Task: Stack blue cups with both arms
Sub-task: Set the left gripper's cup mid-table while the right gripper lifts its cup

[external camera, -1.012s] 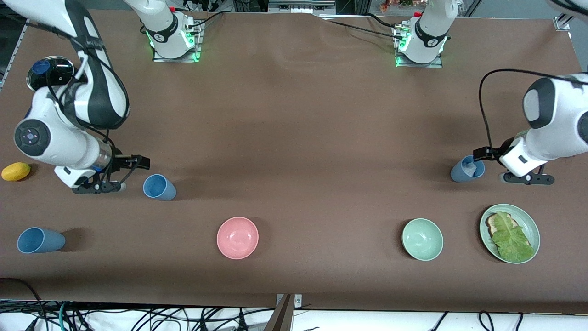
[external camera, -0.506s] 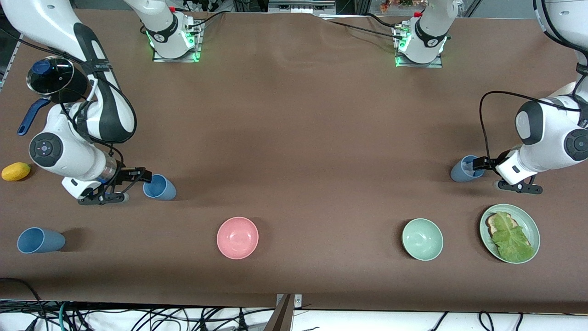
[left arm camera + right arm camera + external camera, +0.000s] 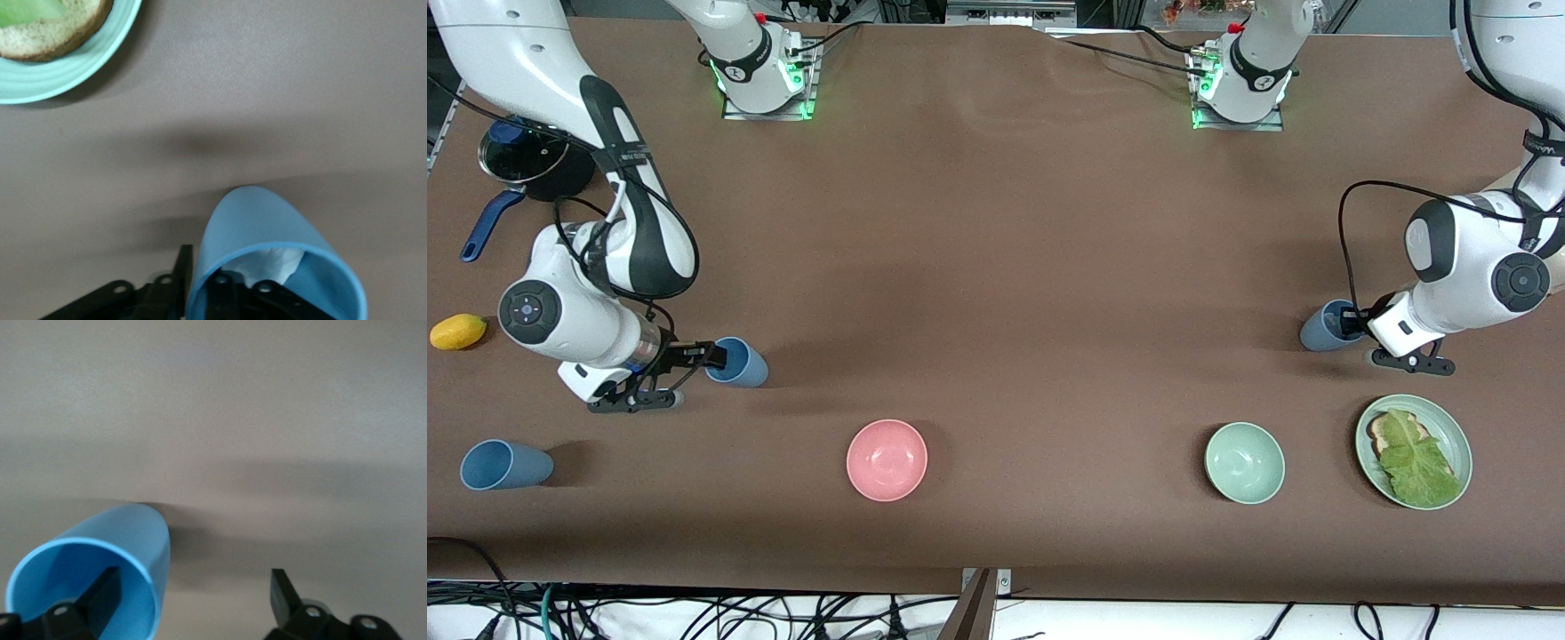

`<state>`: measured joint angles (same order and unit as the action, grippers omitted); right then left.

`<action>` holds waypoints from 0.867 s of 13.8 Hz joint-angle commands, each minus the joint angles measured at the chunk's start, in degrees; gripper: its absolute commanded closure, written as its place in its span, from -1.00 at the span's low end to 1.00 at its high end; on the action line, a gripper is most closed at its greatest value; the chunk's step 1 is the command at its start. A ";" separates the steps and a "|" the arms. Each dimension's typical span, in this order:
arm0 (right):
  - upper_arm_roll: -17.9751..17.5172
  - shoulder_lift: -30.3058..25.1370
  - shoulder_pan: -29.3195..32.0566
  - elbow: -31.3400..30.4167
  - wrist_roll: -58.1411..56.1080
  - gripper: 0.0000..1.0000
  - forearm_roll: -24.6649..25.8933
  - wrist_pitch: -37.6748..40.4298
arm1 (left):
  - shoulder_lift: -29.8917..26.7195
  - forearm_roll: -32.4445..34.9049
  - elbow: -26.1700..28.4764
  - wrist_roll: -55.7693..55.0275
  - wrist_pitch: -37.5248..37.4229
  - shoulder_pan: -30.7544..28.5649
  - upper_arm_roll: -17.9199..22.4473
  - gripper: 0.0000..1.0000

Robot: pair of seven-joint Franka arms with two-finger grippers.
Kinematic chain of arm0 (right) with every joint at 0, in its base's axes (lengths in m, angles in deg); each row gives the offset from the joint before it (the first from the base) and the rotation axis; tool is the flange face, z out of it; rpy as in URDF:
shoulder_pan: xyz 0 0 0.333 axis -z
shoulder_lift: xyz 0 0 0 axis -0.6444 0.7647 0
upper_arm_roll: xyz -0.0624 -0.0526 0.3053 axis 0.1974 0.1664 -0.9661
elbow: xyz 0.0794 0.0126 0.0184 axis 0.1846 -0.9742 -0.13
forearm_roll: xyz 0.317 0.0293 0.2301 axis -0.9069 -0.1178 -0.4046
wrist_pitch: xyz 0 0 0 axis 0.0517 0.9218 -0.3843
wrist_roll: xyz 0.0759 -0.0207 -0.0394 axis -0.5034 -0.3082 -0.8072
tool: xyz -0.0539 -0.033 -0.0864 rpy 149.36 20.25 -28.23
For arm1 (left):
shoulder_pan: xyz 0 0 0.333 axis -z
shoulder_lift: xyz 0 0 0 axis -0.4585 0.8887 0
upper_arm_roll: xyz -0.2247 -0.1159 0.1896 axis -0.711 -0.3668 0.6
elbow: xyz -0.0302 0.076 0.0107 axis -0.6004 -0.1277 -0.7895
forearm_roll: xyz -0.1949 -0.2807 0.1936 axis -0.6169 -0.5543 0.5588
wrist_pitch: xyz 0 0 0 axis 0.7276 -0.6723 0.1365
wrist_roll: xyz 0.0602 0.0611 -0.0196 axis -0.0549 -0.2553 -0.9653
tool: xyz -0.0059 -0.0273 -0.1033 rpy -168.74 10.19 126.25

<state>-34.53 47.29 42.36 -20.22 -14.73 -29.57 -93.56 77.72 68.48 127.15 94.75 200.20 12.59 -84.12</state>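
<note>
Brown table [image 3: 1005,267] spreads under both my arms, the biggest thing in sight. Next in size is the green plate [image 3: 1460,435] with bread and a lettuce leaf at my left arm's end, close to the front camera. Toward the middle, at the same nearness, sit the pink bowl [image 3: 887,460] and the pale green bowl [image 3: 1244,462], well apart from each other.

At my right arm's end stands a black pot [image 3: 525,158] with a blue handle, near the bases, and a yellow lemon [image 3: 458,331] lies nearer the camera than it.

Three blue cups are on the table. The grey-blue cup [image 3: 1323,327] stands just beside the plate, farther from the camera; my left gripper [image 3: 1354,322] has pinched its rim, one finger [image 3: 230,293] inside against the wall and one outside. The brighter cup [image 3: 740,362] stands at my right arm's end, and my right gripper [image 3: 710,357] straddles its rim with the fingers spread wide, one finger [image 3: 100,590] inside, the other well clear outside. The third cup [image 3: 500,465] stands upright, nearer the camera, untouched.
</note>
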 commanded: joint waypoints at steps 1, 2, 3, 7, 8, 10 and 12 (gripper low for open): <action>-0.64 1.42 0.57 1.40 -0.61 -0.61 -0.11 -0.32 | -2.52 -0.25 -2.28 -1.54 -4.60 0.10 -2.01 1.00; -0.72 1.51 0.48 1.40 -0.34 -0.39 -0.11 -0.32 | -3.31 -0.25 -4.21 -3.55 -8.81 0.10 -3.33 1.00; -0.72 1.51 0.22 1.40 0.18 -0.09 -0.20 -0.23 | -3.76 -0.25 -6.92 -6.97 -13.46 0.10 -5.78 1.00; -1.07 1.51 -0.04 1.49 3.16 0.75 -0.20 0.29 | -3.76 -0.25 -12.49 -26.90 -23.53 0.10 -18.95 1.00; -1.16 1.43 -0.13 1.58 3.96 0.91 -0.20 0.29 | -3.24 -0.25 -12.49 -32.26 -23.53 0.28 -22.47 1.00; -1.25 1.43 -0.31 1.84 3.79 1.00 -0.20 0.73 | -1.40 -0.25 -12.40 -40.28 -23.18 2.03 -27.84 1.00; -1.25 1.43 -0.31 3.15 3.70 1.00 -0.20 2.39 | 0.54 -0.25 -12.49 -43.29 -22.56 6.76 -28.48 1.00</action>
<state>-35.58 48.32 41.96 -19.19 -11.57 -29.84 -93.46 75.69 68.35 115.64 54.40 177.74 16.31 -112.21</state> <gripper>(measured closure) 0.938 0.991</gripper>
